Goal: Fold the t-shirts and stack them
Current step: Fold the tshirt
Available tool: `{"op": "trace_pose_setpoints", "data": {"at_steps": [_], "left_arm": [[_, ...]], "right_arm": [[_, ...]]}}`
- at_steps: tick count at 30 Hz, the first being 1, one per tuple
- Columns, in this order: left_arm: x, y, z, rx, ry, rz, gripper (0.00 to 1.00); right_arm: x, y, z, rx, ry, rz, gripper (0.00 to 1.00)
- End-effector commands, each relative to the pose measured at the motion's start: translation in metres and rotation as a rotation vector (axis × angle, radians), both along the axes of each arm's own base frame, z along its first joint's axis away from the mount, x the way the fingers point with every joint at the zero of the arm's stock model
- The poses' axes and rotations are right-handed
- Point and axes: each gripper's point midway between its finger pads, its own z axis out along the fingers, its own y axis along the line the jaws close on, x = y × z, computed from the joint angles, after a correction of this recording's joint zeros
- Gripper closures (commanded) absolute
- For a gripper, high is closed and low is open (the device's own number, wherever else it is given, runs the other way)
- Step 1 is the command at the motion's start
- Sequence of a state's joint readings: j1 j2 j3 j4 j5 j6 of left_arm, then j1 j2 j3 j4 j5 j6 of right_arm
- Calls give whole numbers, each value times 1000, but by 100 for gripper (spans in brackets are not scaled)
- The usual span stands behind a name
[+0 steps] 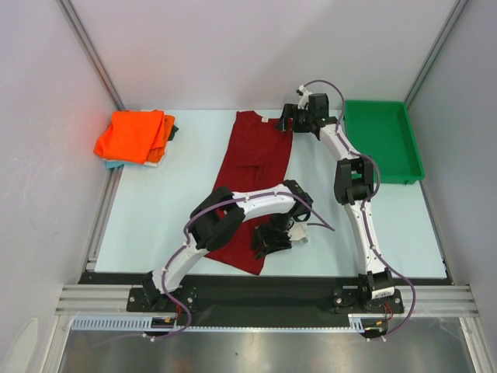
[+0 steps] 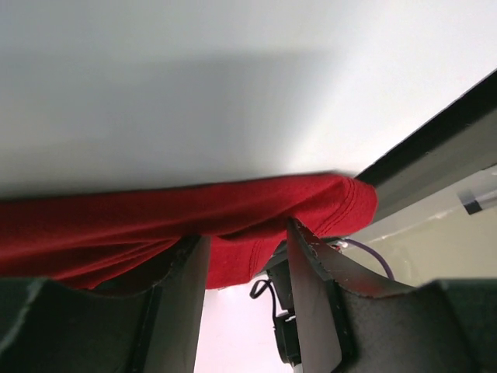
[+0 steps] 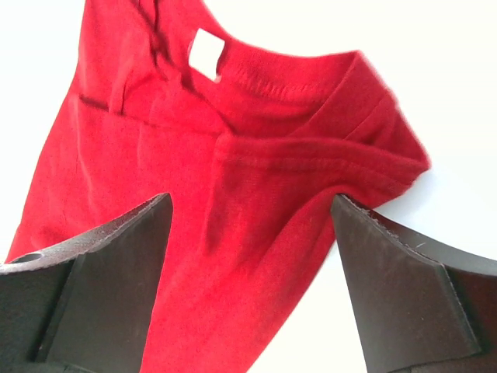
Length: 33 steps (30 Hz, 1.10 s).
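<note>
Maroon shirt (image 1: 258,167) lies lengthwise on the worktop (image 1: 155,217), narrowed to a strip. Right gripper (image 3: 248,203) spread wide over the collar corner (image 3: 365,148) — nothing held. Left gripper (image 2: 245,237) straddles the near hem (image 2: 342,203) — clamped or not, cannot tell. Likely both ends readied for folding end-to-end.

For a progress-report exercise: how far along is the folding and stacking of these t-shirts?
Done: the orange shirt lies folded on a blue one in the far left corner. In hand: the red shirt, folded into a long strip; left gripper has its near hem between the fingers, right gripper hangs open over the collar. Left: fold it shorter and stack it.
</note>
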<state>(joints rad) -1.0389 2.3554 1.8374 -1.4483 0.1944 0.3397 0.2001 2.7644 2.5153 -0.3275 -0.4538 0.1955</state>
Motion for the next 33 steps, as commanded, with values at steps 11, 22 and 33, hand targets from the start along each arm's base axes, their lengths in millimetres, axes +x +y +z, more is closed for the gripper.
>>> {"op": "trace_pose_setpoints", "data": {"at_steps": [11, 22, 33], "left_arm": [[0, -110, -28, -366, 44, -21, 49], [18, -137, -3, -457, -48, -56, 47], [50, -77, 157, -631, -453, -19, 27]], "right_arm": [[34, -11, 7, 80, -91, -73, 10], [32, -28, 50, 45, -145, -51, 10], [-45, -59, 156, 52, -64, -104, 12]]}}
